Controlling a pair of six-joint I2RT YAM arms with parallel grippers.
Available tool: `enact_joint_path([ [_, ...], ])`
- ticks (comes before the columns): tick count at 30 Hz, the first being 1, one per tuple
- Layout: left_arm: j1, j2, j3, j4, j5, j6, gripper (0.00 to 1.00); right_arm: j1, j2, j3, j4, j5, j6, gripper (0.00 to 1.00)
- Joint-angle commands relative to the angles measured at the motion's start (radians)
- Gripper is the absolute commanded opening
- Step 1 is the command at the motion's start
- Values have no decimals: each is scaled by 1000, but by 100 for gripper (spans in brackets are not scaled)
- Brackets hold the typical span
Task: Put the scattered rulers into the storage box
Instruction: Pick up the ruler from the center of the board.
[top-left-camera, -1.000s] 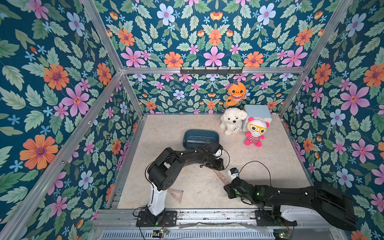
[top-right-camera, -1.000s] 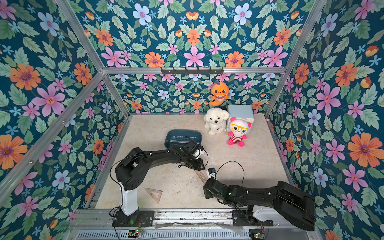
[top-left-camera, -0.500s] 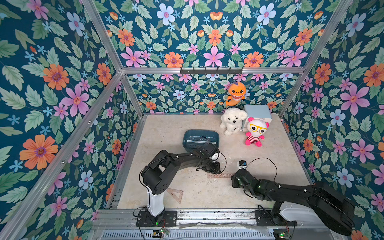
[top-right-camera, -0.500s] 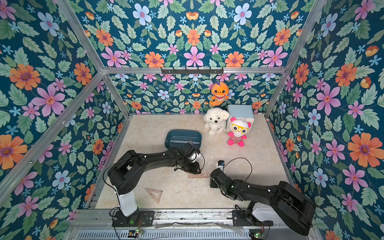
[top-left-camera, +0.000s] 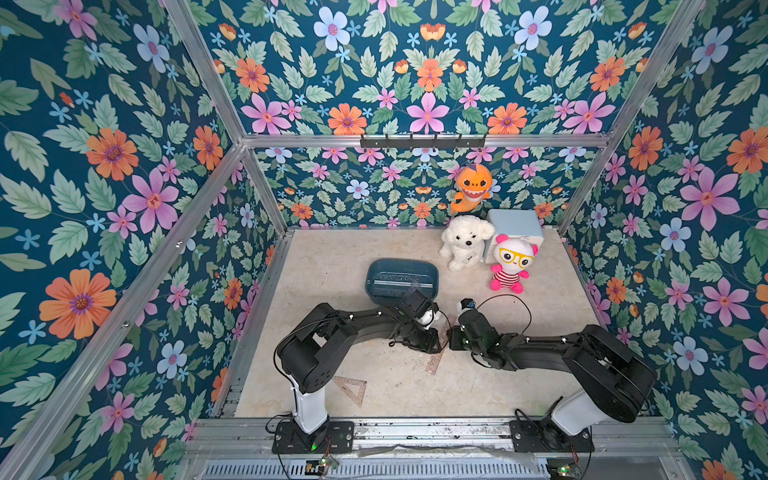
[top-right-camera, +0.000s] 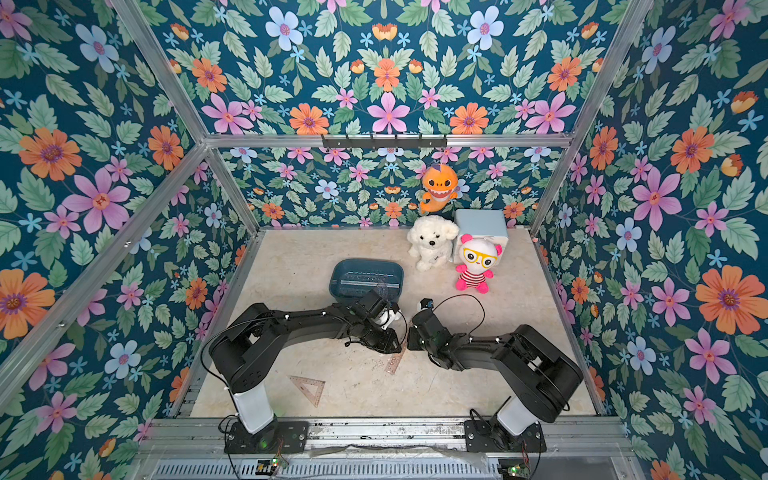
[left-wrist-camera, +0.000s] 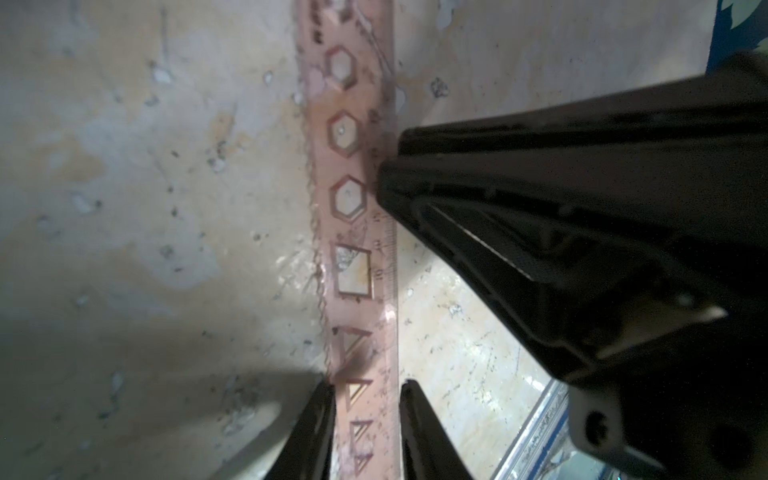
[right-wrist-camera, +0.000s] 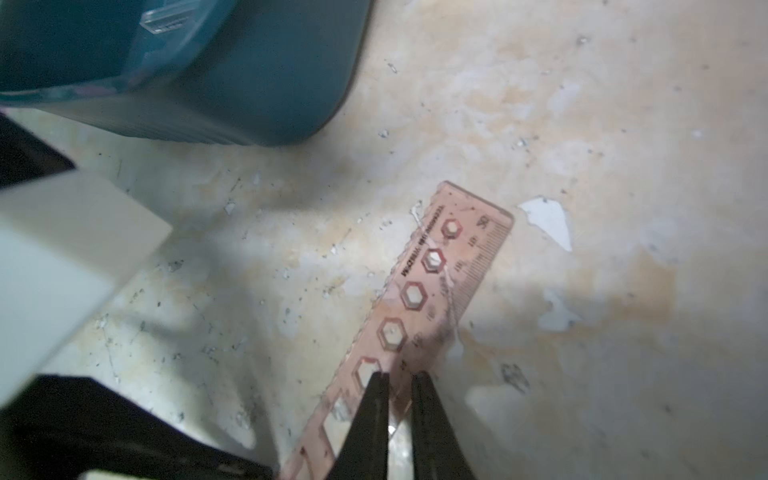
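Floral wallpaper (top-left-camera: 124, 166), blue with pink and orange blooms, closed in a mottled beige bench (top-left-camera: 332, 257).

In both top views one shallow teal storage box (top-left-camera: 371, 286) with rounded corners sat mid-bench. It held clear rulers (top-left-camera: 397, 283), too faint to count. Two pieces lay outside it. One was a long pinkish stencil ruler (top-left-camera: 433, 365), under the left hand (top-left-camera: 430, 340) and right hand (top-left-camera: 454, 337). The other was a triangular set square (top-left-camera: 352, 390) near the front. Three plush toys (top-left-camera: 465, 245) and one pale blue cube (top-left-camera: 515, 222) stood at the back.

From the left wrist, the left hand (left-wrist-camera: 365, 390) stood part-open, with one finger just outside each long edge of the stencil ruler (left-wrist-camera: 353, 249). The ruler's cut-outs ran hexagons, one square, then triangles.

From the right wrist, the right hand (right-wrist-camera: 399, 378) had its fingers almost together. Their tips were down on the ruler's face, and no grip was plain. One box corner (right-wrist-camera: 270, 83) lay beyond.
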Motion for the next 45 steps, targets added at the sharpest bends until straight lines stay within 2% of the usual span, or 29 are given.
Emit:
enact_joint_path([
  [1, -4, 19, -16, -85, -10, 1, 34, -9, 34, 3, -21, -87, -24, 16],
  [5, -2, 16, -14, -60, -3, -11, 39, -32, 38, 4, 0, -131, -26, 16],
  [8, 14, -14, -18, -27, -32, -39, 44, -51, -11, -20, 1, -158, -24, 16],
  [15, 84, -44, -59, 69, -54, -130, 43, -56, -60, -33, 54, -209, 22, 4],
  [29, 92, 4, -41, 65, -50, -136, 43, -55, 14, -74, 115, -241, 48, 0],
  [38, 87, 69, -23, 106, -5, -146, 44, -54, 61, -111, 190, -254, 72, 0],
  [41, 78, 85, -15, 115, 7, -148, 41, -55, 60, -113, 199, -256, 76, 0],
  [45, 76, 86, -17, 111, 6, -151, 25, -54, 61, -120, 197, -258, 76, 0],
])
